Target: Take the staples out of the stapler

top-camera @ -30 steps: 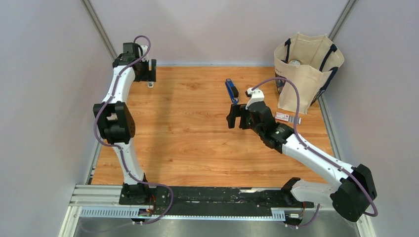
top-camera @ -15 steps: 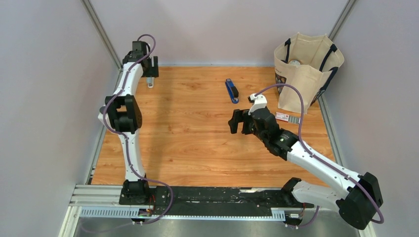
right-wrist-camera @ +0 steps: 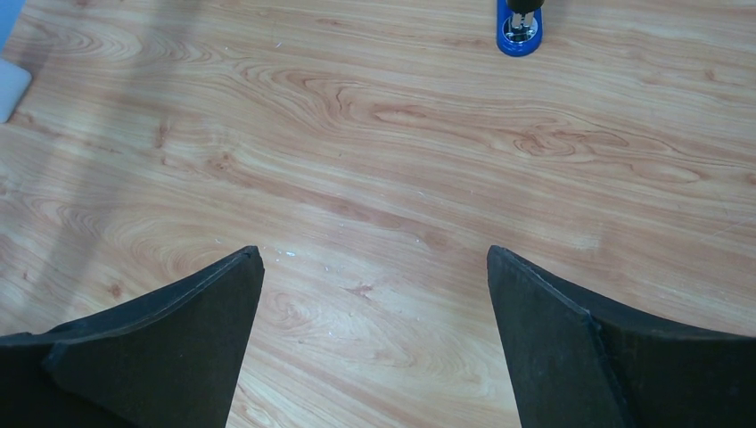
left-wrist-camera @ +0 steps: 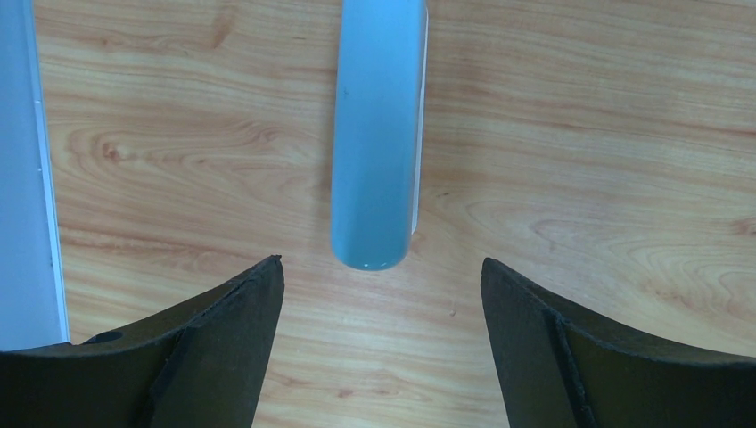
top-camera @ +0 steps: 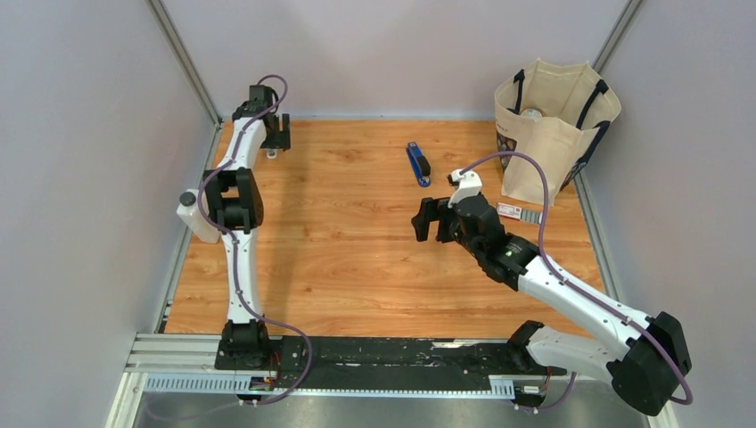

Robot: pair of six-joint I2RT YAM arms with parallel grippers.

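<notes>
The dark-blue stapler [top-camera: 417, 164] lies flat on the wooden table at the back centre, and nothing touches it. Its near end [right-wrist-camera: 520, 22] shows at the top of the right wrist view. My right gripper [top-camera: 426, 219] hovers a short way in front of it, open and empty [right-wrist-camera: 374, 251]. My left gripper [top-camera: 275, 138] is at the far left corner, also open [left-wrist-camera: 379, 276]. It stands over the end of a pale grey-blue block [left-wrist-camera: 377, 134] without holding it. Any staples inside the stapler are out of view.
A beige tote bag [top-camera: 553, 125] stands at the back right. A small red-and-white box [top-camera: 511, 210] lies in front of it. The pale block [top-camera: 271, 152] lies near the table's left edge, beside a grey rail [left-wrist-camera: 18, 178].
The left arm came down, bringing its gripper over the pale block. The right gripper drew back a little from the stapler, then held still. Both stayed open.
</notes>
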